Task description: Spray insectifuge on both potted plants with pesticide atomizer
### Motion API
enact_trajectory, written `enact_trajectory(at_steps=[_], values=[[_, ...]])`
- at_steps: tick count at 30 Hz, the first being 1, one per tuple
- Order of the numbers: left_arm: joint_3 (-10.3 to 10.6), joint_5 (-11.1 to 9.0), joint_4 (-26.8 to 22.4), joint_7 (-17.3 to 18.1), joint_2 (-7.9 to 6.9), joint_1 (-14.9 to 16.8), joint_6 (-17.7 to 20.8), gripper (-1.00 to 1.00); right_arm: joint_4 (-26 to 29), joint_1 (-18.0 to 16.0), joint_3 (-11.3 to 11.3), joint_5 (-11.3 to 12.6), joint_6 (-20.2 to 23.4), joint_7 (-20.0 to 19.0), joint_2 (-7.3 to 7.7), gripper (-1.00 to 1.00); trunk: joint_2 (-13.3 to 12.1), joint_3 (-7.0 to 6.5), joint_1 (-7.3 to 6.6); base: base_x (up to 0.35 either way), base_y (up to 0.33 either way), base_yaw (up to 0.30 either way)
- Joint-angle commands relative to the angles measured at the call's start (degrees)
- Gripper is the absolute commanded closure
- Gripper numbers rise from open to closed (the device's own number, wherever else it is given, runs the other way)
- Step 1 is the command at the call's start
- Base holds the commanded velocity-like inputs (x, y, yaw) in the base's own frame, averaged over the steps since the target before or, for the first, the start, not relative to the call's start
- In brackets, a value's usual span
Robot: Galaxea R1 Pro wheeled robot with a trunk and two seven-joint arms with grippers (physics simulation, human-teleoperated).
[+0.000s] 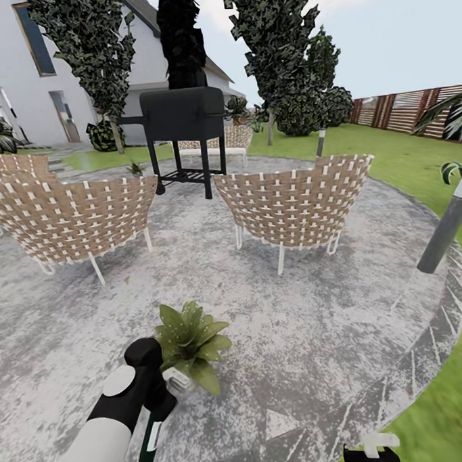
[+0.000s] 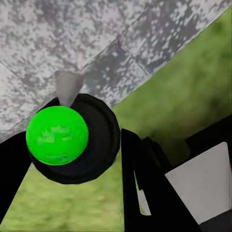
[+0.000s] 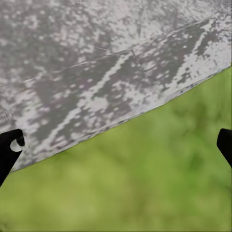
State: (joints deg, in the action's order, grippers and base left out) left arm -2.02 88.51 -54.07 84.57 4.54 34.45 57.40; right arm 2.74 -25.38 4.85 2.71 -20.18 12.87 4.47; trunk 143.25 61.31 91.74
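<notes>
Left pincer (image 2: 72, 159) grips atomizer (image 2: 72, 140), arm angled toward potted plant (image 1: 191, 343).

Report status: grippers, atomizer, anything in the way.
Left gripper shut on pesticide atomizer, beside the near potted plant. Right gripper open over the patio edge. Second plant sits past the wicker chairs.
</notes>
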Motion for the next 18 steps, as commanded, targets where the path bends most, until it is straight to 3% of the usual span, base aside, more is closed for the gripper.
enact_trajectory(at_steps=[1, 8, 10, 12, 14, 16, 17, 18], values=[[-0.22, 0.56, 0.09, 0.61, 0.02, -0.21, 0.6, 1.0, -0.02, -0.02, 0.46, 0.28, -0.12, 0.23, 0.04, -1.0, 0.02, 0.05, -0.01, 0.0, 0.0, 0.276], [-0.26, 0.41, 0.22, 0.42, 0.25, -1.11, 0.68, 1.0, -0.1, -0.03, 0.43, 0.28, -0.12, 0.23, 0.1, -1.0, 0.02, 0.05, -0.01, 0.0, 0.0, 0.106], [-0.26, -0.43, 0.26, -0.07, 1.02, -1.13, 0.75, 1.0, -0.16, -0.02, 0.47, 0.28, -0.12, 0.23, 0.1, -1.0, 0.02, 0.05, -0.01, 0.0, 0.0, 0.005], [-0.28, -2.56, 0.27, -2.83, 2.85, -1.17, 0.77, 1.0, -0.18, -0.02, 0.5, 0.28, -0.12, 0.23, 0.1, -1.0, 0.02, 0.05, -0.01, 0.0, 0.0, 0.001], [-0.31, -4.55, 0.53, -7.83, 3.87, -1.2, 0.78, 1.0, -0.19, -0.02, 0.47, 0.28, -0.12, 0.2, 0.1, -1.0, 0.02, 0.05, -0.01, 0.0, 0.0, 0.0], [-0.96, -8.34, 2.46, -13.98, 3.96, -1.42, 0.75, 1.0, -0.19, -0.03, 0.5, 0.26, -0.12, 0.16, 0.1, -1.0, 0.02, 0.05, -0.01, 0.0, 0.0, 0.0], [-1.85, -11.93, 3.88, -18.75, 4.08, -2.08, 0.71, 1.0, -0.19, -0.04, 0.51, 0.23, -0.12, 0.15, 0.1, -1.0, 0.02, 0.05, -0.01, 0.0, 0.0, 0.0], [-2.12, -14.3, 4.4, -22.48, 4.28, -2.39, 0.7, 1.0, -0.19, -0.03, 0.51, 0.21, -0.12, 0.14, 0.1, -1.0, 0.02, 0.05, -0.01, 0.0, 0.0, 0.0]])
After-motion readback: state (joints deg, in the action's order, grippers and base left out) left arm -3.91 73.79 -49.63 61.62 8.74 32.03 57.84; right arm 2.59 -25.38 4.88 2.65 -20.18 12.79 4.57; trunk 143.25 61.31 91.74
